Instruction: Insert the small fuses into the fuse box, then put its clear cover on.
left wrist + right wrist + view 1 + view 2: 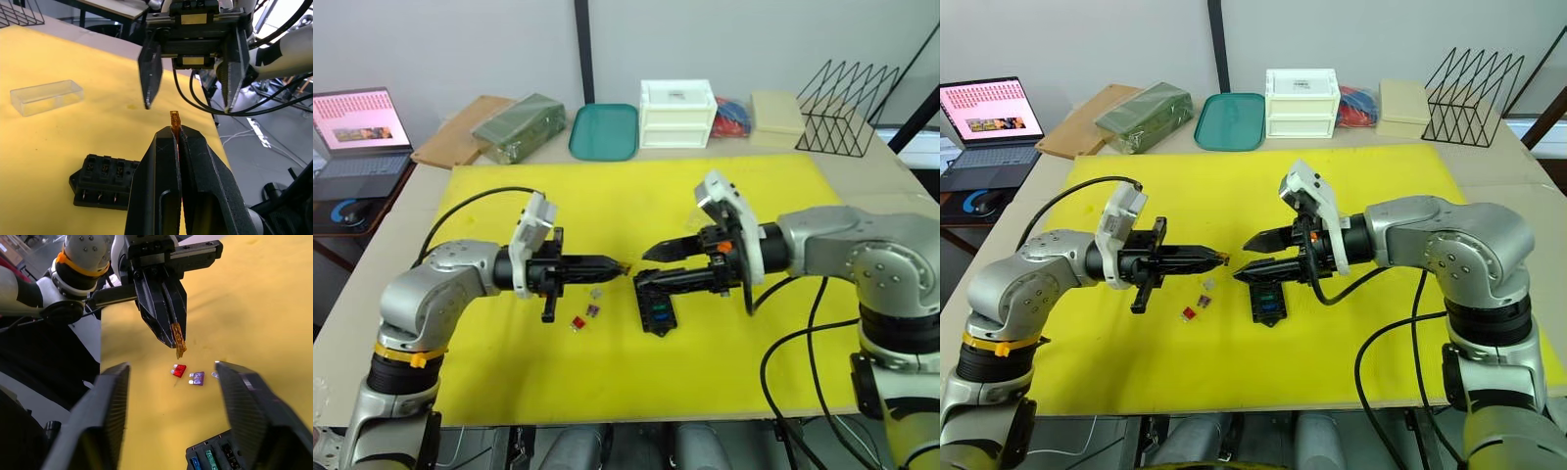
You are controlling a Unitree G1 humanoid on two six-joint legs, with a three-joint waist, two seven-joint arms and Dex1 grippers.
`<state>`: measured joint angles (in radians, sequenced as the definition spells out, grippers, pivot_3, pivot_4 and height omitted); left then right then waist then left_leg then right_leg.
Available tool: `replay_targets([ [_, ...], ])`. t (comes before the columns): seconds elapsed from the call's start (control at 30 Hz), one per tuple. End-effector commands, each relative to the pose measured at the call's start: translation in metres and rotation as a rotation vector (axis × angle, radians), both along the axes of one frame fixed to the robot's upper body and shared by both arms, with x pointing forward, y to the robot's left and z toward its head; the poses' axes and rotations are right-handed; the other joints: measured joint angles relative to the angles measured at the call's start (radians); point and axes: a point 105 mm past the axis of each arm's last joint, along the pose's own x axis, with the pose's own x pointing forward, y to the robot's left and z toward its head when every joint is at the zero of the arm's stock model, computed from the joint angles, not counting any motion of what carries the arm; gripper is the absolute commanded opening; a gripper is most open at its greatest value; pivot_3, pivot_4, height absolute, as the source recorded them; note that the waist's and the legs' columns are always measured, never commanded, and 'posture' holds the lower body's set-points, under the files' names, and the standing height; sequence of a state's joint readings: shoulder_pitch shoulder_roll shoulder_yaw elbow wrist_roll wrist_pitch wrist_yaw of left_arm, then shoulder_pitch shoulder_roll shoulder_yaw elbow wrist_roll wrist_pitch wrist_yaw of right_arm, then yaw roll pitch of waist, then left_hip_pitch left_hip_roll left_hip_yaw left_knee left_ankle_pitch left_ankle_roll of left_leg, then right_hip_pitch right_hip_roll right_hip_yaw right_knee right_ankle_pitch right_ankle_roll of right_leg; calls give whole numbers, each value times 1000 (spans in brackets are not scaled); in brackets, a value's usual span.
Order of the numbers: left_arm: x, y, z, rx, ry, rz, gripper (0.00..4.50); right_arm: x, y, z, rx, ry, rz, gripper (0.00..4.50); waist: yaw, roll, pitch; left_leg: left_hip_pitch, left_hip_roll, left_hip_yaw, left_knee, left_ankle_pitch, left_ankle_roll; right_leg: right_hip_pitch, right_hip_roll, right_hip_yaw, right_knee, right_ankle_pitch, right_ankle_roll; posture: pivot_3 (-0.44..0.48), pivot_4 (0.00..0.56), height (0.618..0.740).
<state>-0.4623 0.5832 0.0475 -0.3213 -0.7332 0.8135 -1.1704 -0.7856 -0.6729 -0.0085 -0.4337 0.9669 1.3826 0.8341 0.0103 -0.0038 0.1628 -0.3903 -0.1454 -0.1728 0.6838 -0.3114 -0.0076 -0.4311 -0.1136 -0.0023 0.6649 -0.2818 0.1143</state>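
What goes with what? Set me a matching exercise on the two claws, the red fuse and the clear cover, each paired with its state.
Things:
1. left claw
2. right claw
3. red fuse
4. clear cover

States:
A. lies loose on the yellow mat beside a purple fuse
B. open, holding nothing
C. shut on a brown fuse
D. lies on the mat, apart from the fuse box

Pairs: 1-C, 2-B, 3-A, 4-D
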Motion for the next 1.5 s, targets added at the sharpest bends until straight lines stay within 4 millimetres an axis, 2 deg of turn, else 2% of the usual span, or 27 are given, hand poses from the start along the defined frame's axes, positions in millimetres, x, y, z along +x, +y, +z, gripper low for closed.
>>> replay_targets([
  [0.03, -6, -3, 7, -16, -42, -25, 0, -2, 3, 10, 24, -22, 17, 2906, 0, 0, 0, 0, 0, 0, 0, 0, 0, 0, 0, 0, 0, 0, 0, 0, 150, 740],
  [0.3, -5, -6, 5, -14, -44, -26, 0, -3, 10, 11, 26, -15, 31, 2906, 0, 0, 0, 0, 0, 0, 0, 0, 0, 0, 0, 0, 0, 0, 0, 0, 150, 740],
  [0.4, -5, -5, 5, -14, -40, -25, 0, -2, 11, 9, 20, -20, 31, 2377, 0, 0, 0, 0, 0, 0, 0, 0, 0, 0, 0, 0, 0, 0, 0, 0, 150, 740],
  [0.5, -5, -5, 5, -16, -37, -24, 0, -2, 11, 7, 10, -24, 29, 1396, 0, 0, 0, 0, 0, 0, 0, 0, 0, 0, 0, 0, 0, 0, 0, 0, 150, 740],
  [1.03, -3, -4, 4, -8, -38, -15, 0, -1, 12, 6, 0, -45, 38, 1396, 0, 0, 0, 0, 0, 0, 0, 0, 0, 0, 0, 0, 0, 0, 0, 0, 150, 740],
  [1.07, -3, -4, 4, -7, -39, -15, 0, -1, 12, 6, 0, -46, 37, 1051, 0, 0, 0, 0, 0, 0, 0, 0, 0, 0, 0, 0, 0, 0, 0, 0, 150, 740],
  [1.5, -2, -4, 5, -5, -39, -12, 0, 0, 12, 5, -6, -49, 41, 1051, 0, 0, 0, 0, 0, 0, 0, 0, 0, 0, 0, 0, 0, 0, 0, 0, 150, 740],
])
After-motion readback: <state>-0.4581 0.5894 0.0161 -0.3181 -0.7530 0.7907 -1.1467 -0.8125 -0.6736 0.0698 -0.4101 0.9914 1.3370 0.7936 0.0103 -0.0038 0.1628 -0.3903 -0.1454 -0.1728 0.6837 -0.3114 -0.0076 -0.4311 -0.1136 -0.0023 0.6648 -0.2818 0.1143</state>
